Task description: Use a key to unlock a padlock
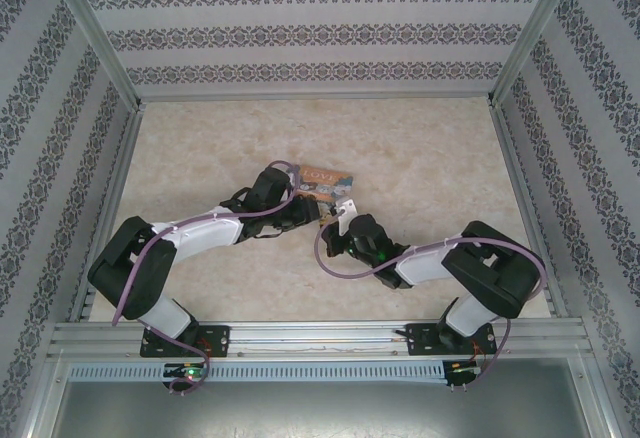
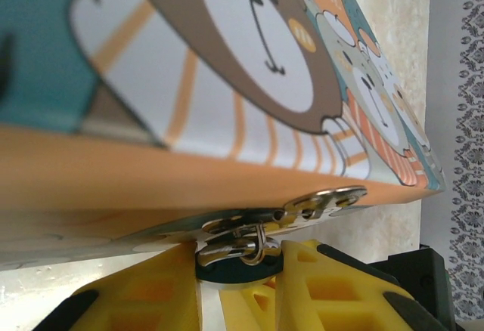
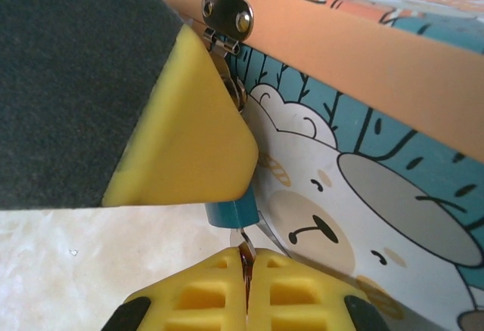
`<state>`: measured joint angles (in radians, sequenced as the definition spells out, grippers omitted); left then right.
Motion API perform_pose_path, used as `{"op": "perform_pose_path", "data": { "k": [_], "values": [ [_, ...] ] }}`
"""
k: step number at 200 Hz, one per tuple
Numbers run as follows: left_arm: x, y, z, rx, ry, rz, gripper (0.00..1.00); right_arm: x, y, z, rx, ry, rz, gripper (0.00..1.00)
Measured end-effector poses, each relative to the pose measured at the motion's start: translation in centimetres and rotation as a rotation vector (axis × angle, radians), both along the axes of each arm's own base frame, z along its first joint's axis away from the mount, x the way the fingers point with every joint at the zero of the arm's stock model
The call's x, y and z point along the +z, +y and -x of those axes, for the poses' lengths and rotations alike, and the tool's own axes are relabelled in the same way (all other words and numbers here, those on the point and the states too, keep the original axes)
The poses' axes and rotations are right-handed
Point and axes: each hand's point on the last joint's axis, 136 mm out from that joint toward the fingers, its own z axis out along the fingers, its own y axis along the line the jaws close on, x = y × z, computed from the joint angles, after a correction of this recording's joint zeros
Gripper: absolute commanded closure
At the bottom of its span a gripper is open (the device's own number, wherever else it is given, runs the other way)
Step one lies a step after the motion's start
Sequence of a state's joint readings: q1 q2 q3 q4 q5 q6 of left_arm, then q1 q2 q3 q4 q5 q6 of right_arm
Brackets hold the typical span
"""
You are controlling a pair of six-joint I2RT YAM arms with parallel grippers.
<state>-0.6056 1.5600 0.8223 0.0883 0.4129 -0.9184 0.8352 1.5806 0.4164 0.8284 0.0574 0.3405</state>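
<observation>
The teal padlock (image 2: 236,274) hangs by its pale shackle (image 2: 227,252) from the hasp (image 2: 325,199) of the colourful tin (image 2: 227,59). My left gripper (image 2: 240,263) is shut on the padlock's body, one yellow finger on each side. In the right wrist view the left gripper's finger (image 3: 181,119) covers most of the padlock (image 3: 229,212), whose teal bottom end pokes out. My right gripper (image 3: 247,257) is shut on the key (image 3: 246,242), whose thin blade runs up into the padlock's bottom. From above, both grippers (image 1: 308,216) (image 1: 338,220) meet at the tin's near side.
The tin (image 1: 325,180) lies on the beige table (image 1: 200,148) near its middle, with patterned walls round the back and sides. The metal rail (image 1: 320,338) carrying the arm bases runs along the near edge.
</observation>
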Motion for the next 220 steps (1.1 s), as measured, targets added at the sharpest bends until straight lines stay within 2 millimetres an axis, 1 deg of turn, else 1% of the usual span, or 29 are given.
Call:
{"op": "perform_pose_path", "data": {
  "k": [35,56,87,105,137,153,197,206,220],
  "values": [
    [-0.1,0.4,-0.4,0.019,0.001,0.001,0.75,-0.3,0.4,-0.4,0.004,0.004,-0.01,1.0],
    [-0.4,0.7,-0.4,0.026,0.008,-0.002,0.75,-0.8,0.6,-0.6,0.0,0.015,-0.023,1.0],
    [-1.5,0.8,-0.6,0.027,0.024,-0.007,0.74,-1.8,0.7,-0.7,-0.015,0.042,-0.038,1.0],
    [-2.4,0.7,-0.6,0.026,0.035,-0.013,0.74,-2.7,0.7,-0.7,-0.022,0.065,-0.033,1.0],
    [-3.3,0.6,-0.5,0.016,0.056,-0.013,0.68,-3.7,0.6,-0.7,-0.039,0.093,-0.039,1.0],
    [-3.6,0.6,-0.3,0.003,0.069,-0.005,0.63,-4.0,0.6,-0.8,-0.047,0.101,-0.047,1.0],
    [-3.5,0.2,0.5,-0.04,0.088,0.033,0.55,-5.3,0.4,-0.8,-0.074,0.139,-0.056,1.0],
    [-3.5,0.3,0.6,-0.044,0.089,0.037,0.52,-5.4,0.4,-0.8,-0.078,0.144,-0.06,1.0],
    [-3.2,0.7,0.9,-0.042,0.082,0.042,0.51,-5.4,0.4,-0.8,-0.081,0.149,-0.065,1.0]
  ]
}}
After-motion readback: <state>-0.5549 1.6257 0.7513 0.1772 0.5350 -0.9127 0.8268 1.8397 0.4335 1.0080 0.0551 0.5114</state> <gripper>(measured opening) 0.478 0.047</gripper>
